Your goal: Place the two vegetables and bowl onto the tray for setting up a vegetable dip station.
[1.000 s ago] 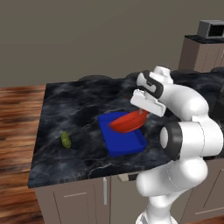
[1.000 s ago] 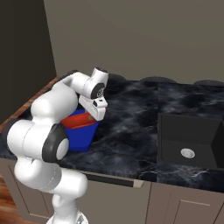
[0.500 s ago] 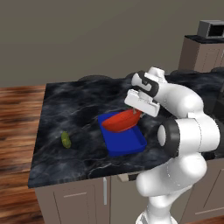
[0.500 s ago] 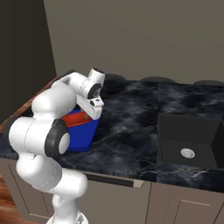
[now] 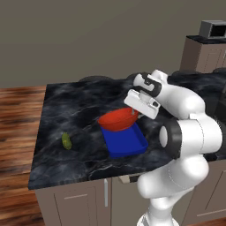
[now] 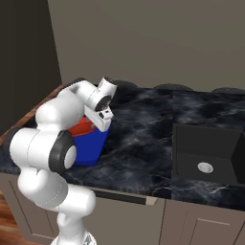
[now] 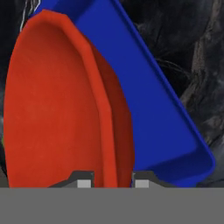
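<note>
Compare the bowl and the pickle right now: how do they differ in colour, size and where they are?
The bowl is red-orange and round; the pickle is yellow-green and oblong. The bowl is about as wide as the tray; the pickle is far smaller. The bowl is pinched at its rim by the gripper over the tray's far end; the pickle lies free on the counter, well left of the tray. Neither is yet set down on the tray.

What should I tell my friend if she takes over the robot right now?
Gripper: shut on the rim of the round red-orange bowl, holding it tilted over the far end of the flat blue tray.
Small yellow-green pickle: lies on the black marble counter, left of the tray, untouched.
Carrot piece: can't tell where it is.
Done: bowl lifted to the tray.
Left: set the bowl down, let go, then put both vegetables on the tray.
</note>
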Controlling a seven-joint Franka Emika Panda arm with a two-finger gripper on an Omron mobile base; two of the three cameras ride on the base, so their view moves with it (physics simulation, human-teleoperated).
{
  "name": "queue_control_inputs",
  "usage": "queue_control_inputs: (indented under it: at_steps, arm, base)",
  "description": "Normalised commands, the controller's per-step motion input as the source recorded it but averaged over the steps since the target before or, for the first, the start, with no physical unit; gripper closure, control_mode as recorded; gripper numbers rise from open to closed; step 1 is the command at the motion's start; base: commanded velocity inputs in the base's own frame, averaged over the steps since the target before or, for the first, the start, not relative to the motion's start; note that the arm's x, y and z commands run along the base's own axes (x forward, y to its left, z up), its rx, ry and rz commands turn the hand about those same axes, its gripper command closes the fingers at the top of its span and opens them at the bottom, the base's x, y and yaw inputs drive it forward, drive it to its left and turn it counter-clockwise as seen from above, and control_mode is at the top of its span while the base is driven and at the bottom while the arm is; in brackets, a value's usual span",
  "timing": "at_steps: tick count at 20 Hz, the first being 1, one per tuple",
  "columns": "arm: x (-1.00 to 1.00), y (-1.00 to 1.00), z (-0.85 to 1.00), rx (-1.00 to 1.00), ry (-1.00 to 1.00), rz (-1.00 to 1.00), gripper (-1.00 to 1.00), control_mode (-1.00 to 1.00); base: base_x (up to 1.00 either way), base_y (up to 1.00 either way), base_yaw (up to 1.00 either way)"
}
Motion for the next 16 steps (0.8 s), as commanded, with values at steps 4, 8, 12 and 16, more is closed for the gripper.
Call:
queue_control_inputs:
  at_steps: [4, 8, 12, 16]
  arm:
    - [0.20, 0.00, -0.02, 0.02, -0.01, 0.03, 1.00, -1.00]
    - [0.21, 0.00, -0.03, 0.00, 0.00, 0.02, 1.00, -1.00]
    - [0.21, 0.00, -0.06, 0.00, 0.00, 0.02, 1.00, -1.00]
    - [0.18, 0.00, -0.08, 0.05, 0.00, 0.02, 1.00, -1.00]
  base:
    - [0.00, 0.00, 0.00]
    - [0.00, 0.00, 0.00]
    - [0.00, 0.00, 0.00]
    - [0.00, 0.00, 0.00]
